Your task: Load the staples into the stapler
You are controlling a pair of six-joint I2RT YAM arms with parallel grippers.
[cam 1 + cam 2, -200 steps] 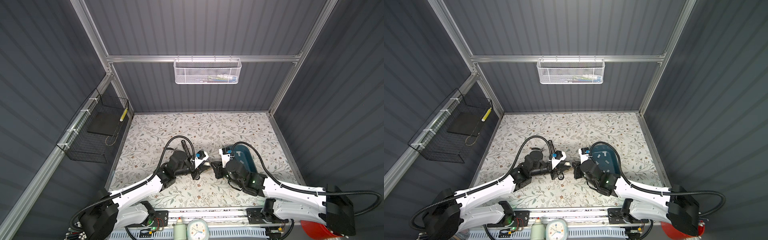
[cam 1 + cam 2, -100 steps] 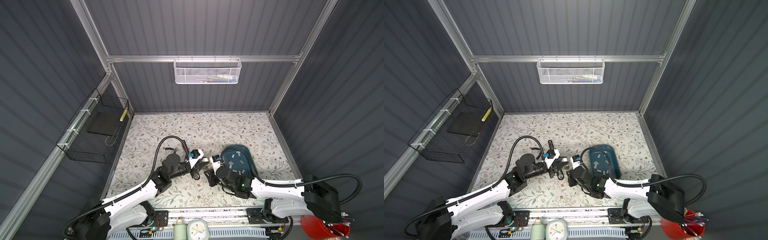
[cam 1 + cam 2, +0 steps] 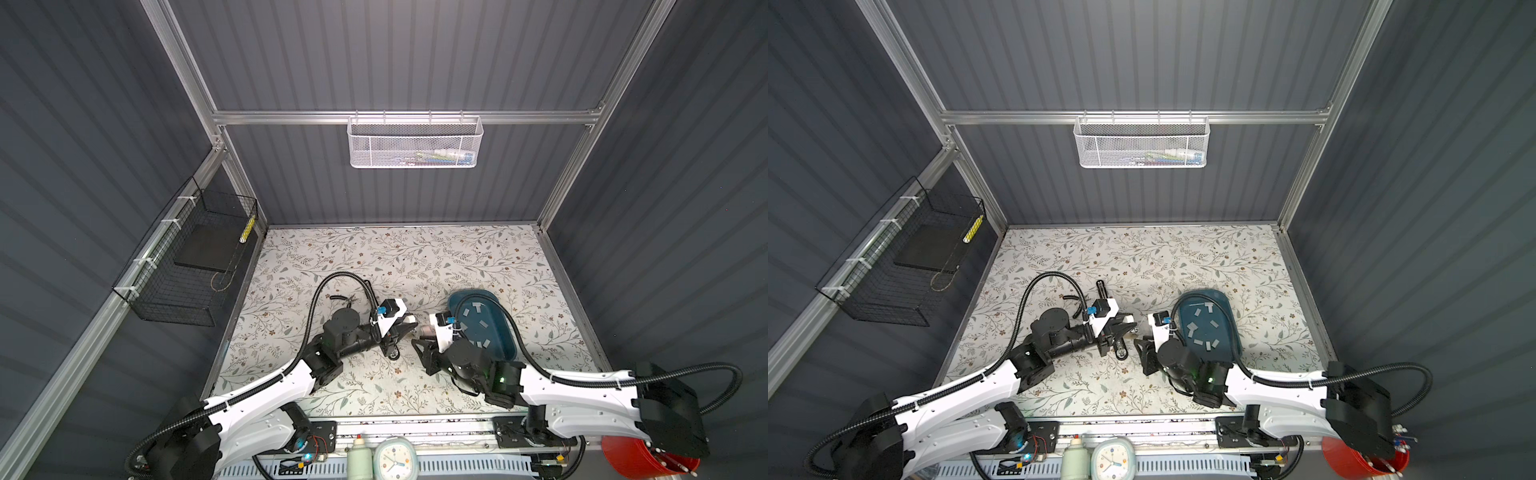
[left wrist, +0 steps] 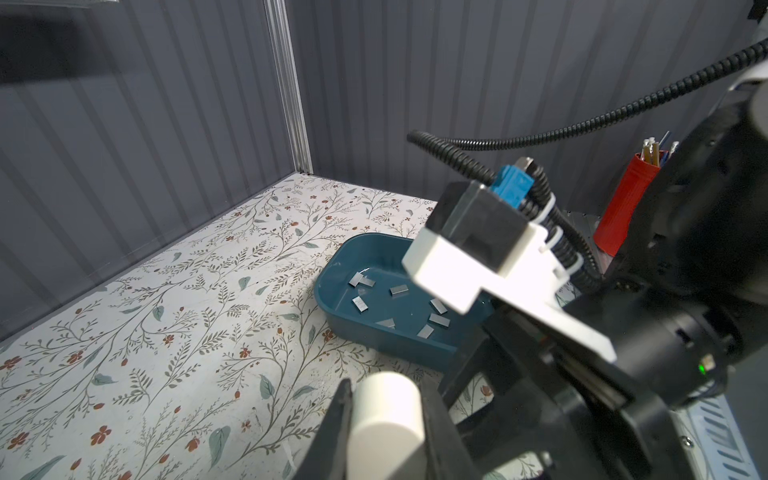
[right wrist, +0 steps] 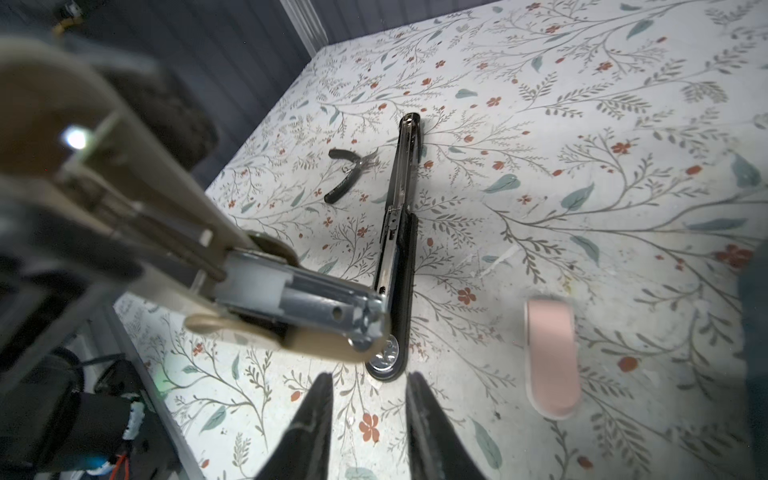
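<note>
Well, in both top views the staples (image 3: pixel 483 324) lie in the blue tray (image 3: pixel 500 320), so I judge loading unfinished. From the left wrist, my left gripper (image 4: pixel 386 399) is clenched on the beige stapler (image 4: pixel 388 432). From the right wrist, my right gripper (image 5: pixel 370 380) hangs parted and empty near the stapler's bared magazine (image 5: pixel 299 301); whether a strip sits inside, I cannot tell.

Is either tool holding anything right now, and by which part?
Left tool is shut on the white plastic stapler, clamped by its sides just behind the rounded end. Right tool holds nothing; its jaws stand apart.
</note>
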